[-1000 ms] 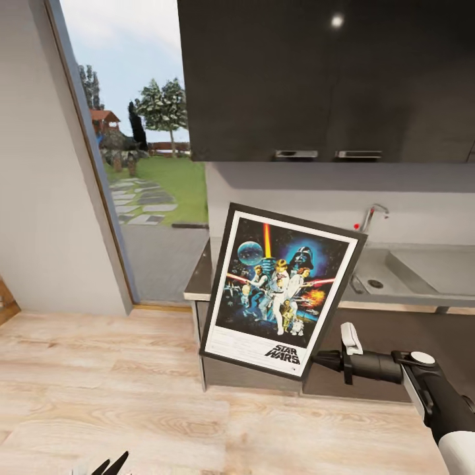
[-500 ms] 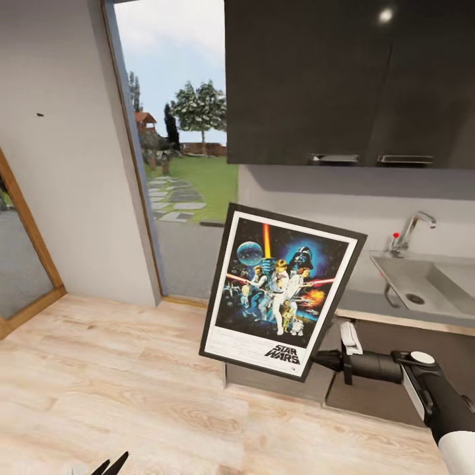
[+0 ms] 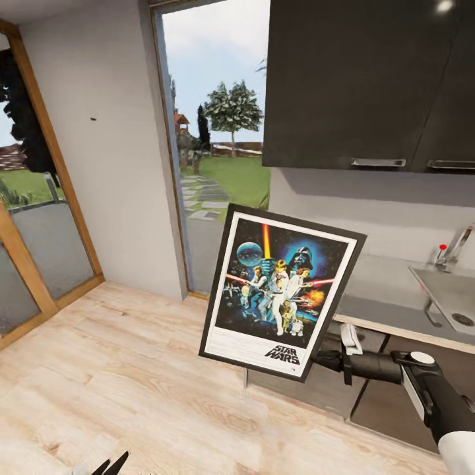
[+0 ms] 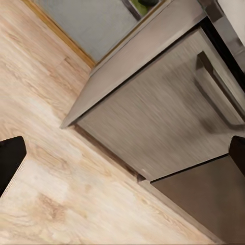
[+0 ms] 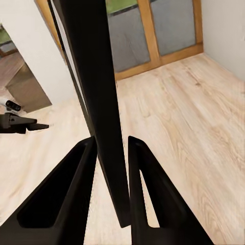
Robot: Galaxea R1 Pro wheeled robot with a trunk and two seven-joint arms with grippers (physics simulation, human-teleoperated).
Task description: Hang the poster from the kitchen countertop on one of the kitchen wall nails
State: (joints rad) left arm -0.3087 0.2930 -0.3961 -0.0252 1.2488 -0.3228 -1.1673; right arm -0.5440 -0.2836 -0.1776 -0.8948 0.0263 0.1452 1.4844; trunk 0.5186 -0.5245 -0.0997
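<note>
The poster [image 3: 280, 290], a framed Star Wars print with a white border, hangs tilted in the air at the middle of the head view. My right gripper [image 3: 318, 359] is shut on its lower right edge. In the right wrist view the two fingers [image 5: 76, 178] clamp the thin black frame edge [image 5: 97, 76], with the right gripper [image 5: 111, 148] over wooden floor. The grey kitchen countertop [image 3: 389, 290] lies behind and to the right. A small dark nail [image 3: 93, 119] sticks out of the grey wall at the left. My left gripper [image 3: 111, 464] hangs low and open, holding nothing [image 4: 122, 161].
A sink [image 3: 455, 307] and chrome tap [image 3: 455, 245] sit at the counter's right end, with dark wall cabinets [image 3: 369, 79] above. Grey drawers [image 4: 153, 117] stand below the counter. A tall window [image 3: 214, 152] and a wood-framed glass door [image 3: 33, 237] flank the nail wall.
The camera has swung to the left: counter, sink and cabinets slid right in the picture, and the nail wall and glass door came into view. The poster stays held the same way.
</note>
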